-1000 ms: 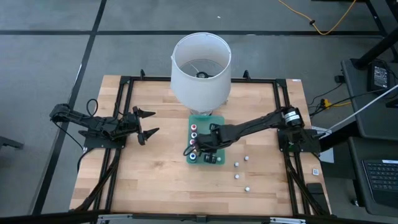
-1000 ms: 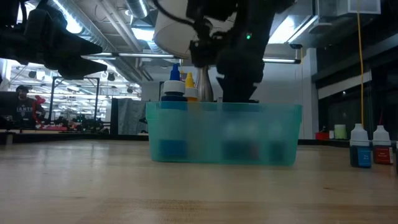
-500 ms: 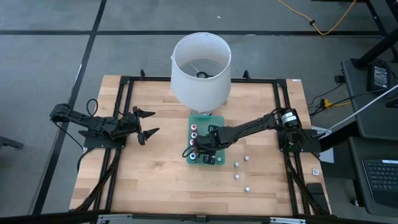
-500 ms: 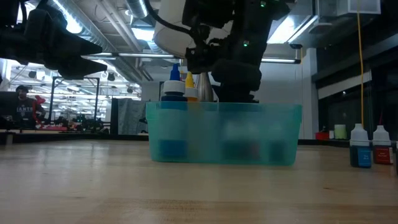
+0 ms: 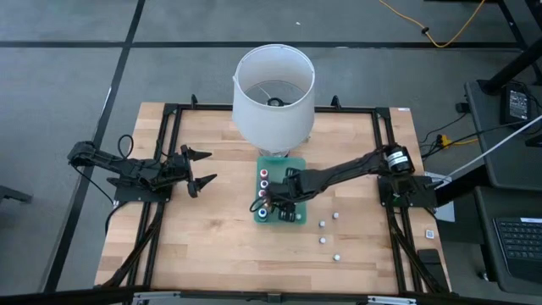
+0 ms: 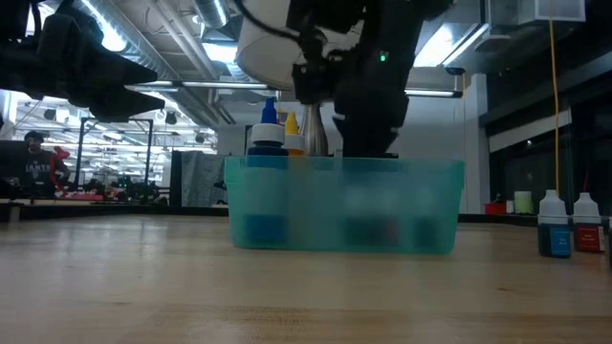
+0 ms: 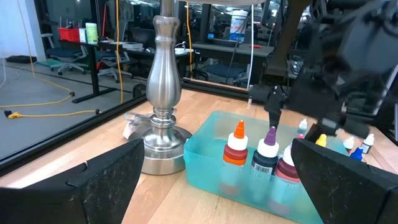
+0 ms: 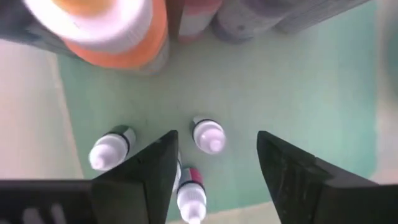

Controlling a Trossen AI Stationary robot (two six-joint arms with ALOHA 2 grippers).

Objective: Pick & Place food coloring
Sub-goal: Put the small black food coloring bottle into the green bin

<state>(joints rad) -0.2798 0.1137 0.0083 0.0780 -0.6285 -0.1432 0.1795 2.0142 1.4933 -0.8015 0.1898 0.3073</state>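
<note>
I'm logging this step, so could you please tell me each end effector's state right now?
Left end effector: open, empty, parked beside the tray.
Right end effector: open, empty, over the teal tray.

You see a translucent teal bin [image 6: 344, 205] on the bench [image 6: 287, 296], with a dark arm [image 6: 368, 76] reaching down into it from above; blue- and yellow-tipped bottles [image 6: 269, 129] rise behind its rim, two more bottles [image 6: 570, 225] stand far right

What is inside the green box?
The green box holds big bottles in a row, orange, purple and red, plus small white-tipped bottles standing on its floor. The right pincer hovers open above them, covering part of the floor.
</note>
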